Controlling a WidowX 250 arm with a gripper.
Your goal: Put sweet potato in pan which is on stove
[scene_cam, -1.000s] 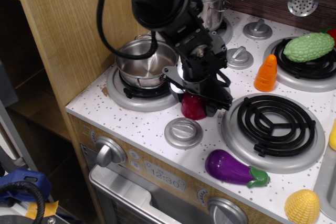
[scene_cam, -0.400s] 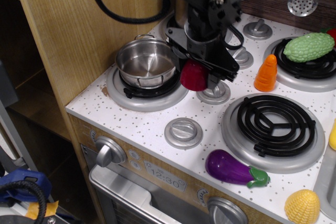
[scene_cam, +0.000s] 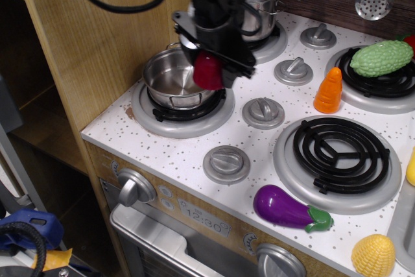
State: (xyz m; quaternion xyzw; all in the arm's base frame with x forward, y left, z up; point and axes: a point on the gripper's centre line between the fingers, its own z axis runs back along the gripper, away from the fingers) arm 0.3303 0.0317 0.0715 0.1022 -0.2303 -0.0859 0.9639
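The dark red sweet potato [scene_cam: 208, 72] hangs in the air, held by my gripper [scene_cam: 213, 63], which is shut on it. It is above the right rim of the pan [scene_cam: 174, 80], a small shallow steel pot on the front left burner of the stove [scene_cam: 194, 141]. The black arm reaches down from the top of the view and hides part of the pan's far rim.
A taller lidded steel pot [scene_cam: 260, 6] stands behind the arm. An orange carrot [scene_cam: 329, 90], a green bumpy vegetable [scene_cam: 380, 58], a purple eggplant [scene_cam: 288, 208] and a yellow corn piece [scene_cam: 373, 255] lie to the right. Grey knobs [scene_cam: 262, 112] sit mid-stove. A wooden wall [scene_cam: 91, 37] stands left.
My gripper has lifted the sweet potato off the stove top and carried it up and to the left, from beside the front knob to above the pan's right rim.
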